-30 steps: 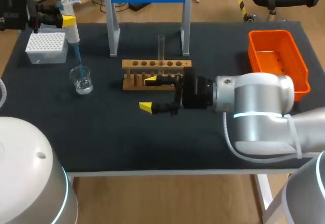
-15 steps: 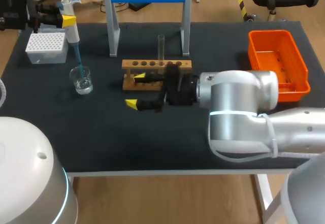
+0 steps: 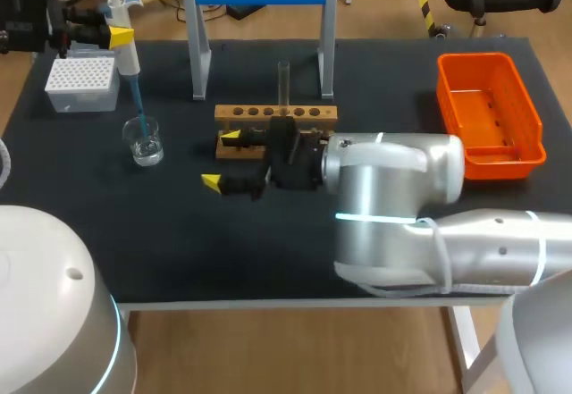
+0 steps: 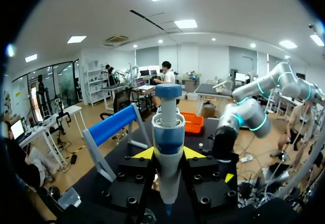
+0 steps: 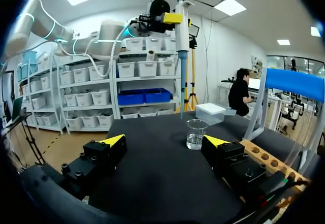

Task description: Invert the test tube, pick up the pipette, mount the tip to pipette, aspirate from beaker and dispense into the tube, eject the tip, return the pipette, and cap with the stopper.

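Pipette (image 3: 126, 51) upright over the beaker (image 3: 143, 141), near the far left corner of the table (image 3: 375, 72).
My left gripper (image 4: 168, 155) was clamped on the pipette. Its long axis was vertical, plunger up, blue tip pointing down to the beaker's mouth. The beaker held a little clear liquid. The white tip box (image 3: 82, 84) sat just behind it, at the far left corner. The test tube (image 3: 283, 86) stood upright in the wooden rack (image 3: 276, 113) mid-table. My right gripper (image 3: 221, 158), fingers wide apart, was at the rack's front left end. The orange bin (image 3: 444, 90) sat at the far right corner.

The right arm (image 3: 393, 206) is rounded silver-grey with a cyan light ring. The right gripper (image 5: 165, 140) has black, screw-studded fingers (image 5: 99, 158) with yellow tips.
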Robot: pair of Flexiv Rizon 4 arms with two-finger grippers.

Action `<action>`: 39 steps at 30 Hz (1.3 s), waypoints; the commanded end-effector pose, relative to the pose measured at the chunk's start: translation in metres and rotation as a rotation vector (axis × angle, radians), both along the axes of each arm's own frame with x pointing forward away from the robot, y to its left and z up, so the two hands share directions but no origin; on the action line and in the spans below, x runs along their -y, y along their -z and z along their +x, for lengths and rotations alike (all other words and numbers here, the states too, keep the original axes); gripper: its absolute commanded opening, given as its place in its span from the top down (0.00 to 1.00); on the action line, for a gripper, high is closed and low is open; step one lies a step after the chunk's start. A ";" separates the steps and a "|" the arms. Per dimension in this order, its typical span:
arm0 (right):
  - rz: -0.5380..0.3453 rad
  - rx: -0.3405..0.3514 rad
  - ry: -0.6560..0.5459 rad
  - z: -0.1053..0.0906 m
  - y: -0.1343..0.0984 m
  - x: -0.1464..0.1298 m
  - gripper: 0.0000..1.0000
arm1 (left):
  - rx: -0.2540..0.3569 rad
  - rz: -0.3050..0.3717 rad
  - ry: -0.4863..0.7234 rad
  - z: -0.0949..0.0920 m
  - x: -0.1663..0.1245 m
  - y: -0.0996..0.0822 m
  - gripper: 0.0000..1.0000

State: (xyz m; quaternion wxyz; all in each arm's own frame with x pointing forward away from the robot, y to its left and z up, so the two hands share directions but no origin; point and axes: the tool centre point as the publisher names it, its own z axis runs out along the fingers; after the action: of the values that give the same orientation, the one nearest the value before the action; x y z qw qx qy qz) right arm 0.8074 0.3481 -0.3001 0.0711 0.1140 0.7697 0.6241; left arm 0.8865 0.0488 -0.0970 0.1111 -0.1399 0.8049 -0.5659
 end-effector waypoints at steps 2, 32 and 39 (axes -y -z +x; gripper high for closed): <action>-0.020 0.026 0.131 0.006 0.008 -0.021 0.00 | 0.003 -0.001 -0.001 0.000 0.000 0.001 1.00; -0.028 0.043 0.173 0.032 0.018 -0.034 0.00 | 0.003 -0.001 -0.001 0.000 0.000 0.001 1.00; -0.028 0.043 0.173 0.032 0.018 -0.034 0.00 | 0.003 -0.001 -0.001 0.000 0.000 0.001 1.00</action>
State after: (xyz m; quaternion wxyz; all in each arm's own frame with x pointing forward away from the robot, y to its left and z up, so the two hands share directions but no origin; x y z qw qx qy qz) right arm 0.8403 0.3800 -0.3163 0.1411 0.1644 0.7653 0.6062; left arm 0.8866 0.0488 -0.0971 0.1111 -0.1399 0.8048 -0.5660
